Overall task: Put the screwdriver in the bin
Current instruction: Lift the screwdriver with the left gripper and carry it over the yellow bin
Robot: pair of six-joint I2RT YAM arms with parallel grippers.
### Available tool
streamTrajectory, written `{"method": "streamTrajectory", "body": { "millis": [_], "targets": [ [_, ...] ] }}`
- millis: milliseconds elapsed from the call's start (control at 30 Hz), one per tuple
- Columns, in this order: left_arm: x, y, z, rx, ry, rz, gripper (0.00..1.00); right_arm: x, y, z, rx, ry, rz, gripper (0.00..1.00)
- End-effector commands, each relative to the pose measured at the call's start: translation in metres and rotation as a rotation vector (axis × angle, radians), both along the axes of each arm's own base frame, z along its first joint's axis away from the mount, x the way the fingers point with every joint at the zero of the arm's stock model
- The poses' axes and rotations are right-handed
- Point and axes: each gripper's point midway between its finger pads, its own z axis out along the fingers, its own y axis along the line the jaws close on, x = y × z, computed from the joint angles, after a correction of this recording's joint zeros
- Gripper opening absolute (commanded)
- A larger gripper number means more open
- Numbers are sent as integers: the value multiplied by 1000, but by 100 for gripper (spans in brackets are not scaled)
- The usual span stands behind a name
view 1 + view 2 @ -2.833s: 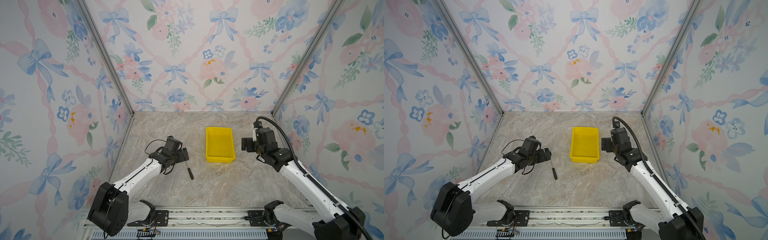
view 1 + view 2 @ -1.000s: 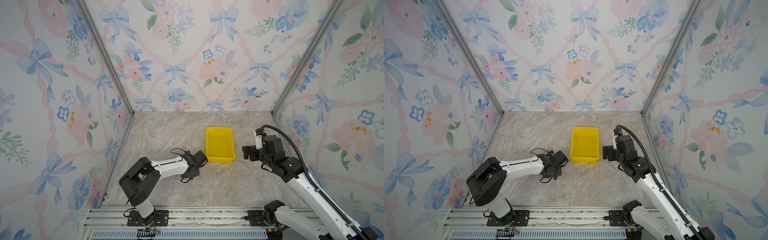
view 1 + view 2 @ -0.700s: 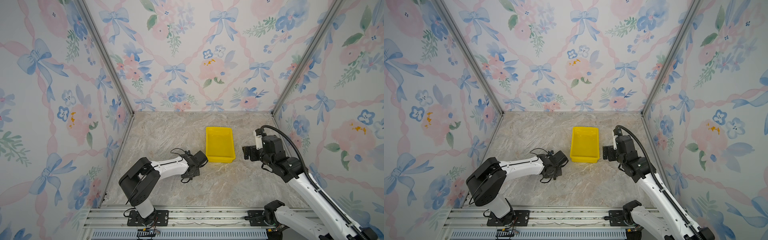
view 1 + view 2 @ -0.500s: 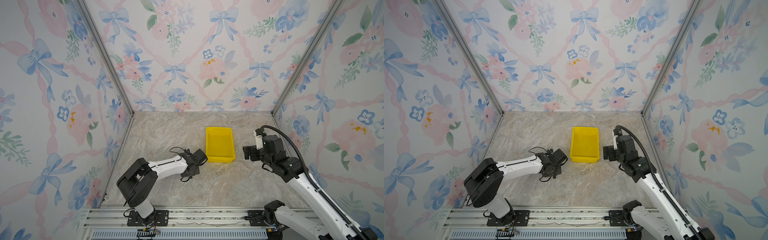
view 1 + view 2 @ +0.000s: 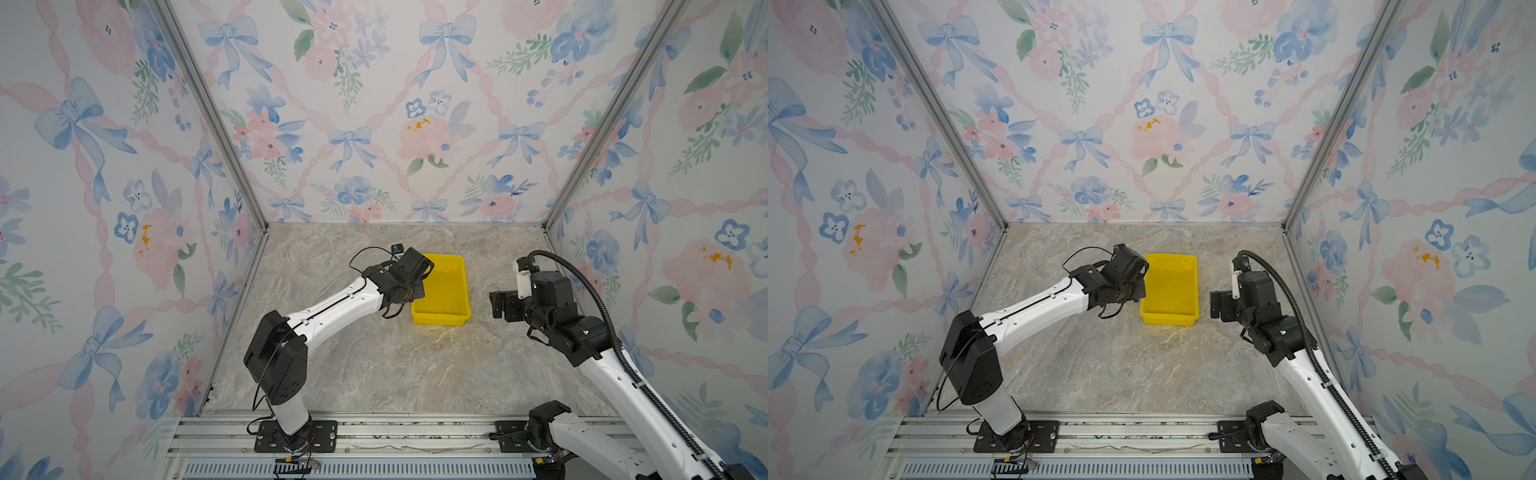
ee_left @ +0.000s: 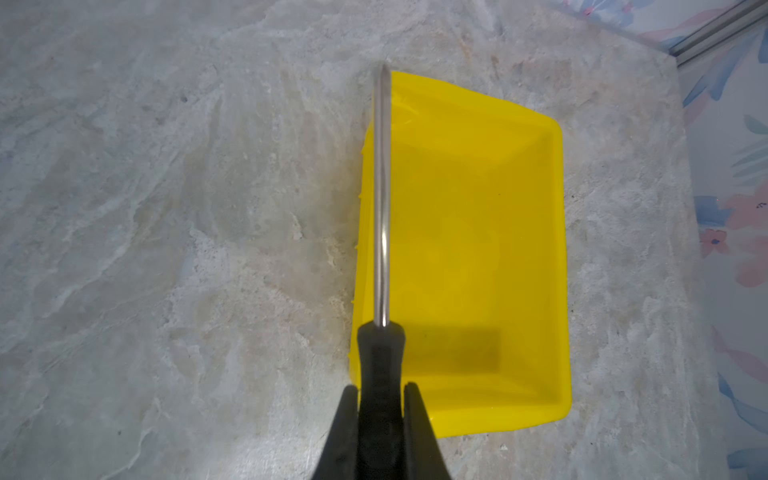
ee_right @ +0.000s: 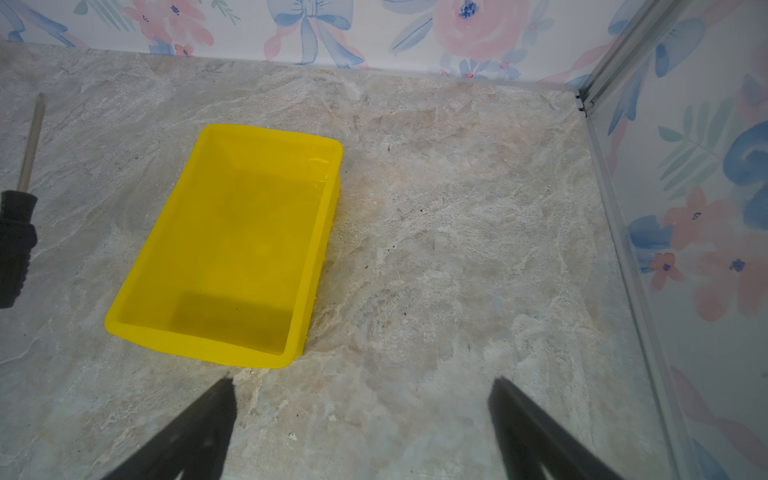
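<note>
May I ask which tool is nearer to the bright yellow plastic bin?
Left. The left tool hangs over the left rim of the bright yellow plastic bin; the right tool stands clear on its right.

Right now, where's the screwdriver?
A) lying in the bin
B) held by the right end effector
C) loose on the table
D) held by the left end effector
D: the left wrist view shows the left end effector shut on the black handle of the screwdriver, its shaft lined up over a long side of the bin, which is empty; the right end effector is open and holds nothing.
</note>
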Motion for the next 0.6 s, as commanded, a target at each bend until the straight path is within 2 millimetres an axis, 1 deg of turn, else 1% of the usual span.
{"method": "streamTrajectory", "body": {
  "millis": [0,67,133,233,333,433,567],
  "targets": [
    [18,-16,-10,48,-2,-56,0,-4,-4,-6,11,18,-16,97],
    [28,-31,-10,38,-7,-78,0,-4,-6,-7,9,20,-21,97],
    [36,-45,-15,31,-1,-97,0,-4,-8,-7,5,20,-28,97],
    [43,-60,-27,27,13,-118,0,-5,-10,-10,1,26,-33,97],
    [47,-71,-43,33,36,-129,0,-4,-11,-11,3,29,-38,97],
    [46,-79,-62,49,61,-142,0,-3,-11,-12,1,29,-41,97],
    [44,-86,-81,66,88,-149,0,-3,-13,-12,-7,31,-43,97]
  ]
}}
